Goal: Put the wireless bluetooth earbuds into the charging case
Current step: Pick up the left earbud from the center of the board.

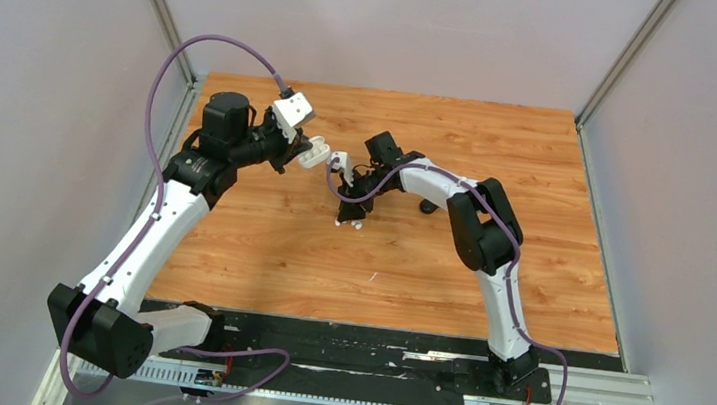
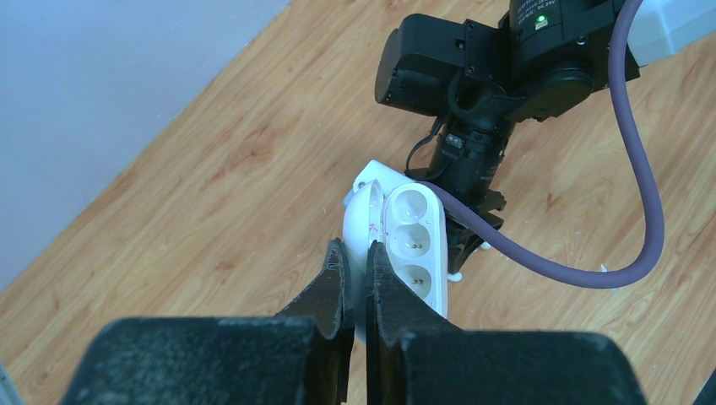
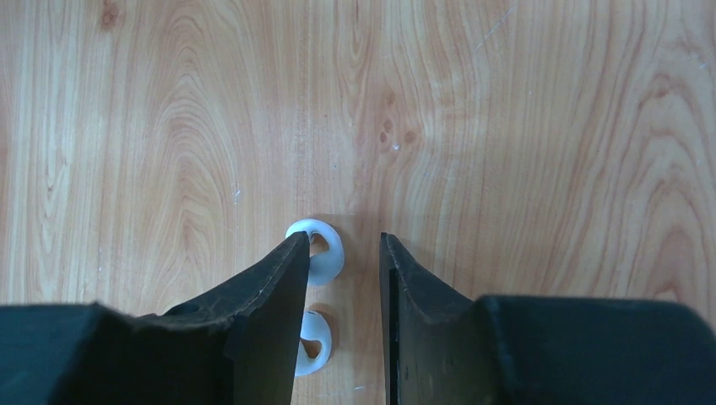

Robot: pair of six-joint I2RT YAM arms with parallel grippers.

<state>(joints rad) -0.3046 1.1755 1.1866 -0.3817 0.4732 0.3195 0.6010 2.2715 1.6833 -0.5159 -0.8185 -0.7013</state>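
Observation:
My left gripper [image 1: 302, 146] is shut on the open white charging case [image 1: 319, 152] and holds it above the table. In the left wrist view the fingers [image 2: 338, 278] pinch the case's lid edge, and the case [image 2: 414, 240] shows empty sockets. My right gripper [image 1: 351, 216] points down at the table, open, over two white earbuds [image 1: 348, 225]. In the right wrist view the gripper [image 3: 340, 245] straddles them. One white earbud [image 3: 328, 251] lies beside the left fingertip, the other [image 3: 315, 342] nearer, both partly hidden by that finger. No black earbuds can be made out.
A small dark object [image 1: 427, 207] lies on the wooden table [image 1: 528, 271] in front of the right forearm. The right arm's wrist [image 2: 498, 84] and purple cable [image 2: 642, 186] hang close beyond the held case. Grey walls enclose the table on three sides.

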